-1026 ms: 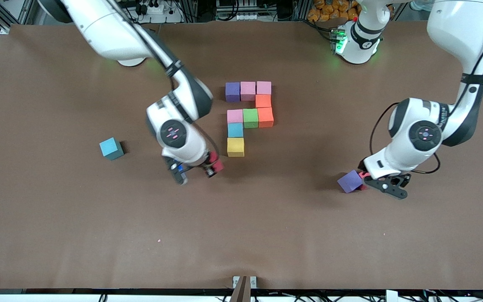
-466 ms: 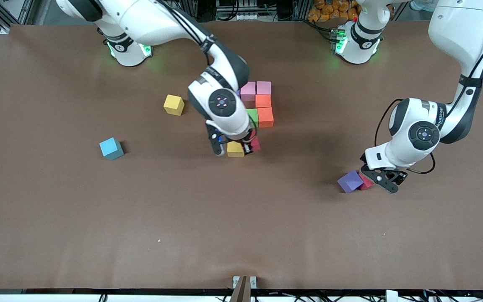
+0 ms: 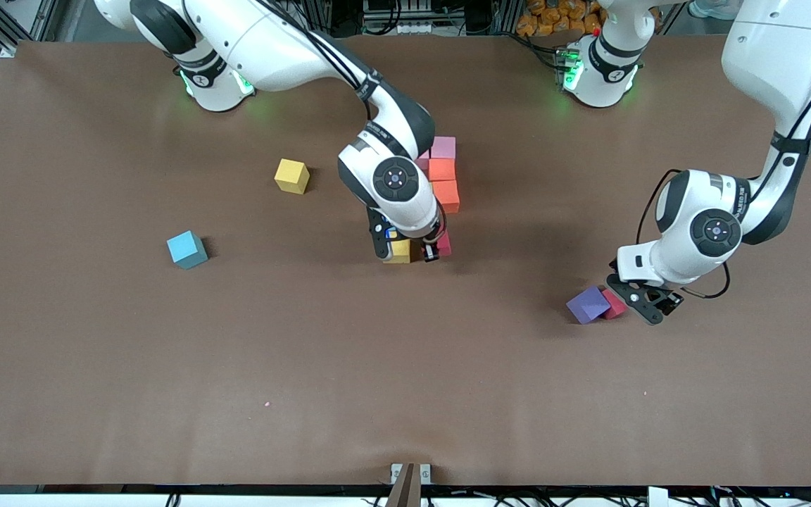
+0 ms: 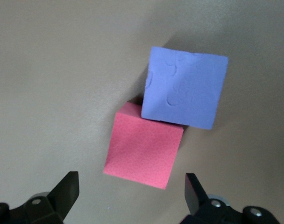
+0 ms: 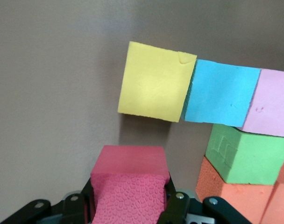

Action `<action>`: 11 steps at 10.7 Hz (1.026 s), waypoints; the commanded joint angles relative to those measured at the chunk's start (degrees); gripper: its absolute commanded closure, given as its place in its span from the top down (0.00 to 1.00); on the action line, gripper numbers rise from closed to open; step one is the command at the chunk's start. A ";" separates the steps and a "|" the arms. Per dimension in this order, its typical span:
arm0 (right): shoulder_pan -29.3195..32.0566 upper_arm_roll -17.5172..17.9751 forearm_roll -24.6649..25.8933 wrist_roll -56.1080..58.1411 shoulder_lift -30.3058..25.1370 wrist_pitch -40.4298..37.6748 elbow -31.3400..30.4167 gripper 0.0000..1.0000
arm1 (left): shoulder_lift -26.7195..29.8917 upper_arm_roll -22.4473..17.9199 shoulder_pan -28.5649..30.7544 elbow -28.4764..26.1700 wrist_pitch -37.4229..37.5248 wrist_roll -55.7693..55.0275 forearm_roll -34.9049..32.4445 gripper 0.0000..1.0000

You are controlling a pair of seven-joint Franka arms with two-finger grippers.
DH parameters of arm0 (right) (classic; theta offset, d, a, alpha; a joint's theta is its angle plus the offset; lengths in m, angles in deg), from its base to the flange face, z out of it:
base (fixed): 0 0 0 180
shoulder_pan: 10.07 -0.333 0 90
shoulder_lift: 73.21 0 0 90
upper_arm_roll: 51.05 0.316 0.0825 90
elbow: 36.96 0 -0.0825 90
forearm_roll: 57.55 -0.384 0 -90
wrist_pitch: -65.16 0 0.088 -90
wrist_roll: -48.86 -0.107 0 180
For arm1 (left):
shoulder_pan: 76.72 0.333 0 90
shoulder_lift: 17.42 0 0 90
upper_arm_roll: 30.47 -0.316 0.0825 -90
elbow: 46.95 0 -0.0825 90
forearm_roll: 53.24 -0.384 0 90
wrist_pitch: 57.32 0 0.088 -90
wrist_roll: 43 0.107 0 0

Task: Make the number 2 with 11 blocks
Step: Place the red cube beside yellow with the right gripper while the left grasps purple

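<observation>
One red block sits clamped in the right pincer, over the tabletop just beside the yellow block at the near end of the partly built number 2, mid-tabletop. Blue, pink, green, orange blocks adjoin. Left pincer spread wide, empty, low over a pink-red block touching a purple block, twd left arm's end. Loose yellow & blue cubes lie twd right arm's end.
</observation>
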 commanded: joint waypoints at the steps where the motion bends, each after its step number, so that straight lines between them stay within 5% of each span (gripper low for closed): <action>1: -1.03 -1.48 0.25 -4.76 1.72 -0.17 2.35 0.28 | -1.25 0.32 0.52 -0.17 -1.89 1.53 -0.42 1.00; 8: -2.52 -1.84 4.46 -7.77 4.00 -0.26 1.56 0.29 | -4.24 0.32 0.52 0.80 -4.09 1.88 -0.51 0.96; 10: -2.61 -2.01 5.52 -8.12 4.00 -0.35 1.47 0.29 | -3.89 0.32 0.52 0.80 -4.09 1.88 -0.51 0.51; 11: -2.61 -2.10 6.04 -8.47 4.00 -0.52 1.47 0.29 | -3.71 0.32 0.52 0.80 -4.09 1.88 -0.51 0.40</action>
